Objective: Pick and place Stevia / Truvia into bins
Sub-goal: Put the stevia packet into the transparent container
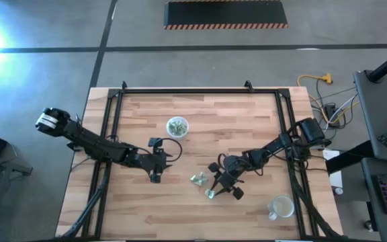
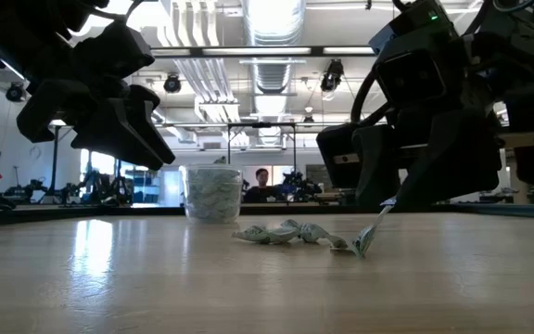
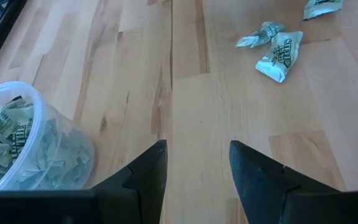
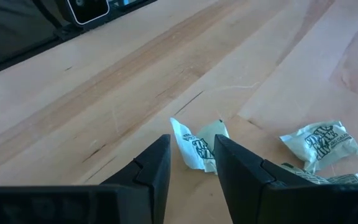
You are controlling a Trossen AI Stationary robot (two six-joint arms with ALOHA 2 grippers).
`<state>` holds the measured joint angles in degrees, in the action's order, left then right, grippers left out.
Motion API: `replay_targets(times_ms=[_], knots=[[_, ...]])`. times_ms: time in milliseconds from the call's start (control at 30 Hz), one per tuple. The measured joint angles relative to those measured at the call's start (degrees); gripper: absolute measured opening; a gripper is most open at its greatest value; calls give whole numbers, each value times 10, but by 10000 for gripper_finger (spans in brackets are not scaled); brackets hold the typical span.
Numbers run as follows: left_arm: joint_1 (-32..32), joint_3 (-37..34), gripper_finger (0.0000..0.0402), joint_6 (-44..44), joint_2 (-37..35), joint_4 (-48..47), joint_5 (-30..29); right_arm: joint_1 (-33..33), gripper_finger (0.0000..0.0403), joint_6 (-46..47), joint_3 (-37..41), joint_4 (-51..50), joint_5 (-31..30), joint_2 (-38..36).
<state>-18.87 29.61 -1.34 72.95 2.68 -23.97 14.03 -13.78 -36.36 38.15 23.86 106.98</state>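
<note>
On the wooden worktop [image 1: 247,134], the right gripper [image 1: 220,188] sits low at about five o'clock from the centre, its fingers [image 4: 148,171] standing either side of one sachet [image 4: 197,146]. That packet is crumpled and tipped up on edge, and the fingers' tips cover its lower part, so whether they actually pinch it or merely flank it cannot be told; there is a gap between them and paper showing in it. In the low view the same packet [image 2: 367,237] leans under the dark bulk of the arm, with the contact point hidden in shadow. Just beside it, toward eleven o'clock, lies a small heap of loose sachets [image 1: 197,179], too small from above to count; in the right wrist view the gripper partly hides one of them. The left gripper [image 1: 156,173] hovers at about eight o'clock from the centre, fingers [image 3: 148,174] spread apart with bare wood between them and nothing held. A cup [image 1: 177,126] full of sachets stands at about eleven o'clock from the centre, partly cut off in the left wrist view, where the printing on the packets inside is only half readable. A second cup [image 1: 281,207] sits near the five o'clock corner; what it holds cannot be made out.
</note>
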Motion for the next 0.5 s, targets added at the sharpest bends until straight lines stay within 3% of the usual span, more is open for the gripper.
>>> replay_targets(times_ms=[500], knots=[[0, 0, 157, 0, 0, 0, 0, 6, 109, 2, -3, 3, 0, 0]])
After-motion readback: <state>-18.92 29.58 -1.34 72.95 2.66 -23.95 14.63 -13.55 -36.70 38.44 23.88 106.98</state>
